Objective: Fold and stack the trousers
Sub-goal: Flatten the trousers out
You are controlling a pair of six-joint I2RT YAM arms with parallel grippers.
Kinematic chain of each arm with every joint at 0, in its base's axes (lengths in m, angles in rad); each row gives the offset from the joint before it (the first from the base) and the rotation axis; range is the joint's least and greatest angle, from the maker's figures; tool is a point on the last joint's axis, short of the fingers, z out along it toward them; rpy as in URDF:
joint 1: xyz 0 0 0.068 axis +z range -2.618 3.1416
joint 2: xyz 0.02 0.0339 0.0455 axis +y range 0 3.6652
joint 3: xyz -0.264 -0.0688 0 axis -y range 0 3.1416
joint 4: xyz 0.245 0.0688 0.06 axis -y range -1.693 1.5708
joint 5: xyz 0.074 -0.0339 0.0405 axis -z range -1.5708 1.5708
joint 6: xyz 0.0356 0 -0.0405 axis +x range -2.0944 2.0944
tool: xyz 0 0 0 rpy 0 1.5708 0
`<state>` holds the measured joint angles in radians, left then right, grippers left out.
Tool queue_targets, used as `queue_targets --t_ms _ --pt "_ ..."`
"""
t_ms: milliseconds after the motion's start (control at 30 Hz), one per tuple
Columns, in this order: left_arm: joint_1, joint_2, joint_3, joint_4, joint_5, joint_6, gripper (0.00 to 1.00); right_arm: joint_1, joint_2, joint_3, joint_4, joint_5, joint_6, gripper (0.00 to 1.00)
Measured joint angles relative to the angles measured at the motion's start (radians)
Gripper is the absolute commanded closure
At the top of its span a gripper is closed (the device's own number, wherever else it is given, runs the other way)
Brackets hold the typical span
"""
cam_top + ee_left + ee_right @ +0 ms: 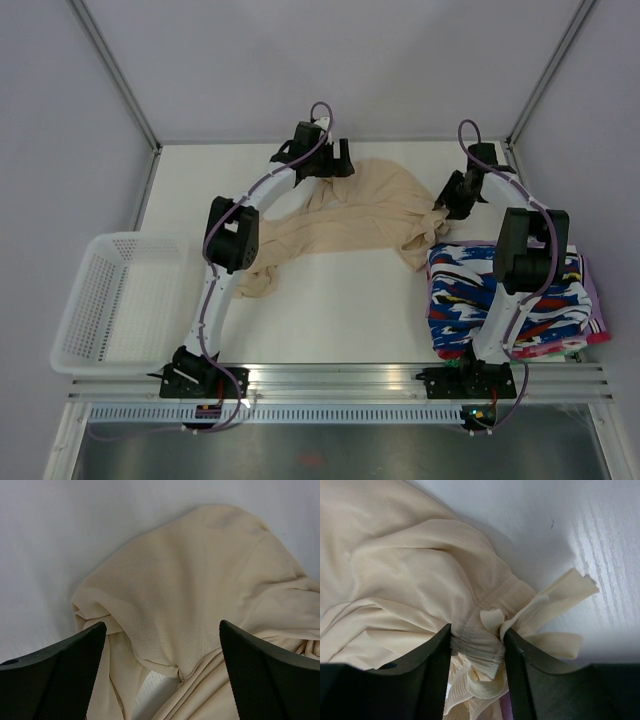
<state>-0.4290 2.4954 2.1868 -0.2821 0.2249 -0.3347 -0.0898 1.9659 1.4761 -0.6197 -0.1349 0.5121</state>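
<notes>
The beige trousers [350,220] lie crumpled across the middle and back of the white table, one leg trailing toward the front left. My left gripper [335,165] hovers open above their far left edge; in the left wrist view the fabric [195,590] fills the space between the spread fingers [65,675], which touch nothing. My right gripper [447,207] is closing on the bunched waistband [477,647] at the trousers' right end, with the drawstring tie [555,597] sticking out beside the fingers [432,670].
A folded stack of blue, white, red and black patterned garments [510,300] lies at the right under my right arm. A white mesh basket [115,300] stands at the table's left edge. Frame posts rise at the back corners.
</notes>
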Motion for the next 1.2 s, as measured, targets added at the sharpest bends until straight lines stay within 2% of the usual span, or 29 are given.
queue_targets --t_ms 67,167,200,233,300,400,433,600,700,867,1000,1100,1167,1200 --pt "-0.002 0.013 0.000 0.000 0.004 0.004 0.06 0.000 0.001 -0.016 0.017 -0.003 0.015 0.58" --pt "0.000 0.027 0.000 -0.003 0.003 0.011 0.15 0.000 0.010 -0.021 0.029 -0.007 0.026 0.83" --pt "0.001 0.031 0.000 -0.003 0.002 0.013 0.24 0.000 0.015 -0.019 0.035 -0.008 0.027 0.95" --pt "0.002 0.032 0.000 -0.005 0.000 0.014 0.29 0.000 0.021 -0.015 0.034 -0.008 0.029 0.99" --pt "0.002 0.034 0.000 -0.007 -0.008 0.019 0.41 0.000 0.040 0.006 0.029 -0.008 0.026 1.00" --pt "0.001 0.039 0.008 -0.009 -0.016 0.013 0.79 0.000 0.049 0.043 0.018 -0.008 0.010 1.00" --pt "0.001 0.046 0.021 -0.009 -0.023 0.009 0.98 0.000 0.049 0.060 0.011 -0.008 0.003 1.00" --pt "0.002 0.053 0.062 -0.029 -0.141 0.006 0.98 0.000 0.049 0.180 0.006 -0.021 -0.032 1.00" --pt "0.018 -0.009 -0.005 -0.020 -0.242 0.015 0.98 0.000 0.044 0.262 0.007 -0.037 -0.047 1.00" --pt "0.103 -0.206 -0.127 0.002 -0.363 0.052 0.98 0.001 -0.002 0.331 0.036 -0.081 -0.086 1.00" --pt "0.158 -0.443 -0.287 0.085 -0.415 0.100 0.98 -0.002 -0.117 0.220 0.104 -0.052 -0.125 1.00" --pt "0.140 -0.606 -0.415 0.154 -0.398 0.130 0.98 -0.021 -0.128 0.185 0.119 -0.040 -0.143 1.00" --pt "0.111 -0.638 -0.437 0.170 -0.383 0.135 0.93 -0.045 -0.079 0.187 0.133 -0.037 -0.148 1.00" --pt "0.096 -0.637 -0.437 0.175 -0.369 0.135 0.82 -0.060 -0.042 0.197 0.135 -0.036 -0.147 1.00"
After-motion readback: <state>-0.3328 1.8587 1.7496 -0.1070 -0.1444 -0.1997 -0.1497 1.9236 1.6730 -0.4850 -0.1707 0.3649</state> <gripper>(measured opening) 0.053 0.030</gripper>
